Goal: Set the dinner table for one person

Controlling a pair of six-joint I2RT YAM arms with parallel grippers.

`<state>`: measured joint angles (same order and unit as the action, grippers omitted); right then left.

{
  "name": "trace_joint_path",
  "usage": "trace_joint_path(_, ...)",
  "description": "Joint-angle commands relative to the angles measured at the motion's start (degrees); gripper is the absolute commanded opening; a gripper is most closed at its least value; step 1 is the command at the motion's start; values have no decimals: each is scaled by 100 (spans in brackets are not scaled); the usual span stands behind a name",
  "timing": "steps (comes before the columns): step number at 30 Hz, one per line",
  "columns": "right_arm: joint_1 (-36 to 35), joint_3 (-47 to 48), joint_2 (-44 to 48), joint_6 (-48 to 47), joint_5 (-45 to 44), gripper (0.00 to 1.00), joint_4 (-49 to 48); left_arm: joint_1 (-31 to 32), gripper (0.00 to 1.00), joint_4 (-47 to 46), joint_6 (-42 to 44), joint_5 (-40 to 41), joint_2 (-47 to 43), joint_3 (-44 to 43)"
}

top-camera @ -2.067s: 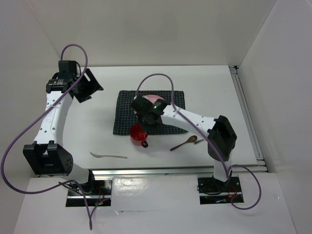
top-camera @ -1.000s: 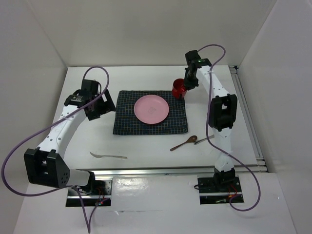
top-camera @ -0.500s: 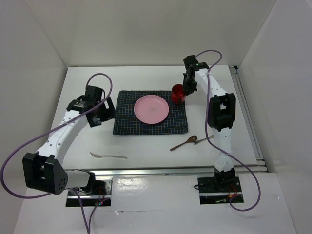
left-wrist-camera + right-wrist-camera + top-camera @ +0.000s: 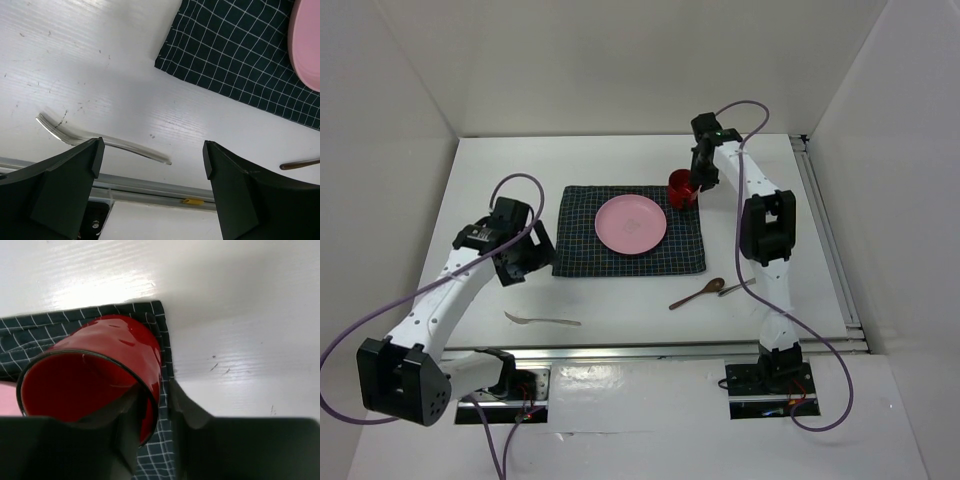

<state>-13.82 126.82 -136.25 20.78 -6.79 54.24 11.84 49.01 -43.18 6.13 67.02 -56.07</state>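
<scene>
Right pincer (image 4: 156,426): opening around red cup (image 4: 115,365) wall, at checked cloth (image 4: 620,262) far right corner.
Left pincer (image 4: 152,150): spread wide, above fork (image 4: 80,139) on white surface (image 4: 500,170).

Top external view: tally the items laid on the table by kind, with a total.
checked cloth: 1
pink plate: 1
red cup: 1
fork: 1
wooden spoon: 1
slim grey utensil beside the spoon, kind unclear: 1
Total: 6
</scene>
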Motion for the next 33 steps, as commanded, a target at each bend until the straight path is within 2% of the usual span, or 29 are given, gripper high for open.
trace_joint_path(1, -85, 150, 37, 129, -95, 38, -282, 29, 100, 222, -199, 54, -181, 105)
trace_joint_path(4, -138, 150, 220, 129, -95, 78, -282, 179, 100, 424, -340, 318, -242, 105)
trace_joint_path(5, -138, 150, 369, 181, -95, 96, -282, 179, 100, 425, -488, 319, -242, 105)
trace_joint_path(6, -138, 150, 458, 181, -95, 100, -282, 179, 100, 503, -568, 266, -242, 105)
trace_joint_path(12, -138, -60, 1556, 234, 72, 100, -432, 302, 98, 837, -1929, 248, -111, 807)
trace_joint_path(18, -191, -808, 2434, 182, 72, 100, -572, 355, 98, 899, -2545, 389, -111, 940)
trace_joint_path(28, -244, -1468, 2972, 129, 204, 100, -678, 355, 93, 1049, -3477, 135, -111, 1458)
trace_joint_path(33, -244, -1739, 3078, 67, 257, 100, -730, 355, 92, 504, -3724, 108, -58, 1643)
